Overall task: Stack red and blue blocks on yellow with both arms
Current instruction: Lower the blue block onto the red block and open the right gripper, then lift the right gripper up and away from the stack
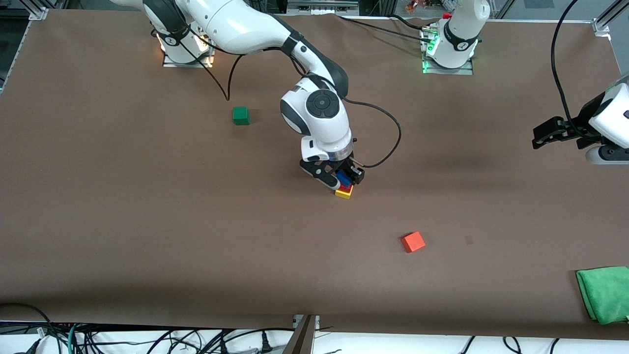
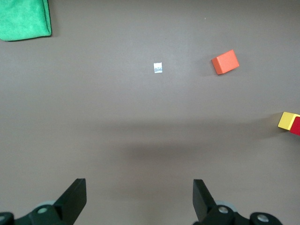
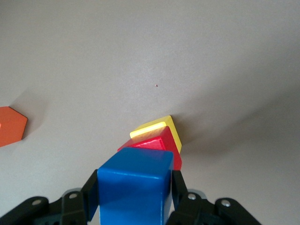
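Observation:
The yellow cube (image 1: pixel 344 193) sits mid-table with the red cube (image 1: pixel 347 188) on top of it. My right gripper (image 1: pixel 343 179) is opening around the blue cube (image 1: pixel 341 178), which is right over the red one; I cannot tell if they touch. In the right wrist view the blue cube (image 3: pixel 133 187) fills the space between the fingers of the right gripper (image 3: pixel 135 193), above the red cube (image 3: pixel 157 143) and the yellow cube (image 3: pixel 174 133). My left gripper (image 1: pixel 539 138) waits open and empty over the left arm's end of the table, also open in its wrist view (image 2: pixel 139 201).
An orange cube (image 1: pixel 413 242) lies nearer the front camera than the stack. A dark green cube (image 1: pixel 241 115) lies toward the right arm's base. A green cloth (image 1: pixel 604 292) lies at the table's front corner on the left arm's end. A small white tag (image 2: pixel 158 67) is on the table.

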